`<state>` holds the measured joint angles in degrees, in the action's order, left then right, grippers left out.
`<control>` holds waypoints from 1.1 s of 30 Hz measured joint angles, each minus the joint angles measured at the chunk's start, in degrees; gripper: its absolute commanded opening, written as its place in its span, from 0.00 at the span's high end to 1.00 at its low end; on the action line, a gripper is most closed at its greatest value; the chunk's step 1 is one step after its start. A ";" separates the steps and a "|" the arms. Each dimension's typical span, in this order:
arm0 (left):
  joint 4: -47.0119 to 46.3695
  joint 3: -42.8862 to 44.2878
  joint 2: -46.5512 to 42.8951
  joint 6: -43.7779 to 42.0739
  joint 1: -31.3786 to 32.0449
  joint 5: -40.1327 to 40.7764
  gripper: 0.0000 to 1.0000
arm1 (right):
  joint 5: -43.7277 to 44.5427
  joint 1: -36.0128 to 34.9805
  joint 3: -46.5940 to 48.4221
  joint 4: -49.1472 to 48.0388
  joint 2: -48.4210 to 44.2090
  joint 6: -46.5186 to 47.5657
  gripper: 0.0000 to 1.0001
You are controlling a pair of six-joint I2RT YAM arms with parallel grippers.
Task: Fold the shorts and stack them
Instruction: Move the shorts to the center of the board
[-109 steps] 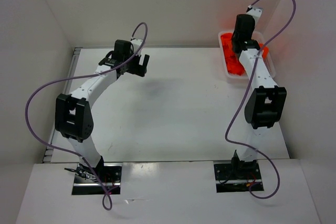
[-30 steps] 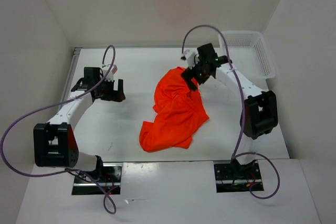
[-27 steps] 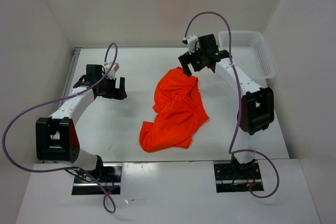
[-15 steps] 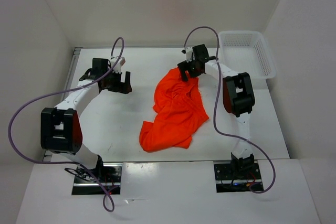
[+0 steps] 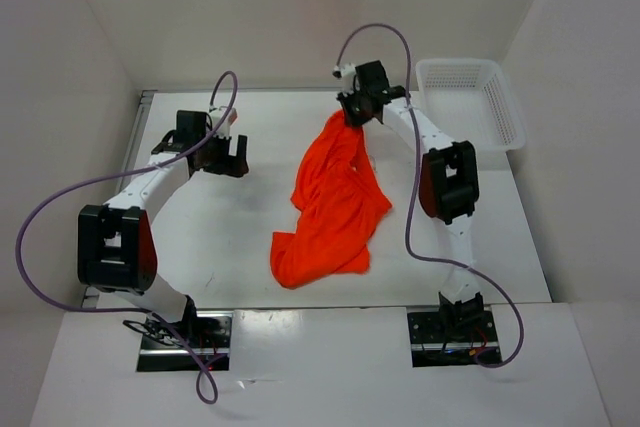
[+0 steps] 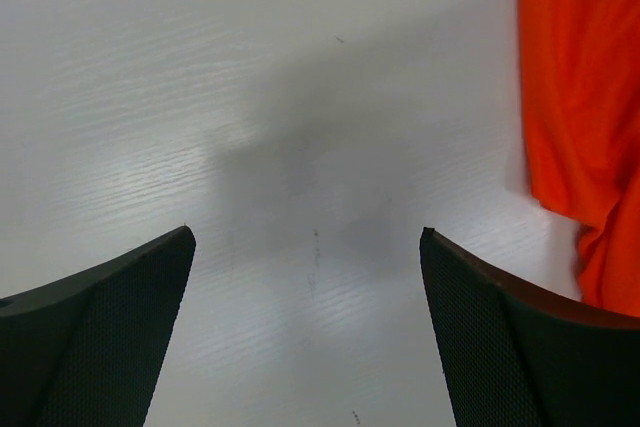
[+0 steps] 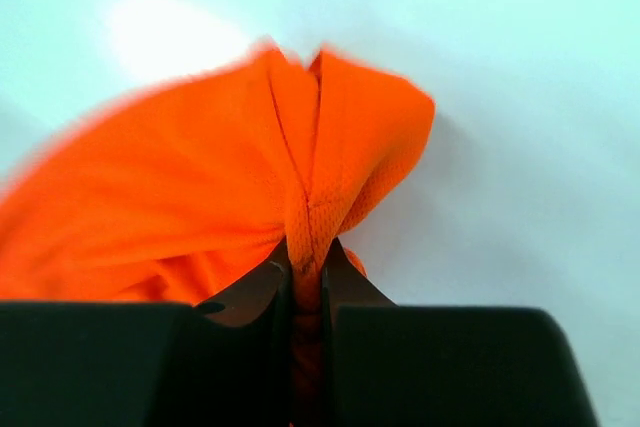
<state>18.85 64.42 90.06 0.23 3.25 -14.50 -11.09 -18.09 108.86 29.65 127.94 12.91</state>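
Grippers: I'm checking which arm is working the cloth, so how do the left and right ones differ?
The left gripper is open and empty; the right gripper is shut on the shorts. The left gripper hangs over table beside the shorts; the right gripper pinches their far end. Both are black.

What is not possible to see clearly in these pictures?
- Top view: waistband and drawstring of the shorts; crumpled folds hide them.
- Right wrist view: the cloth pinched in the right gripper; its closed jaws cover it, and the upper cloth edge is blurred.
- Left wrist view: most of the shorts, cut off by the right edge.
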 measured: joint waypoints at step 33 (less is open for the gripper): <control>11.98 -15.58 -22.23 -0.04 -2.14 2.08 0.00 | 12.07 -21.92 -51.17 -6.62 -34.91 14.45 1.00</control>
<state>30.83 48.84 67.83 0.19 1.10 -12.43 0.97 -40.01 57.69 23.03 93.03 27.35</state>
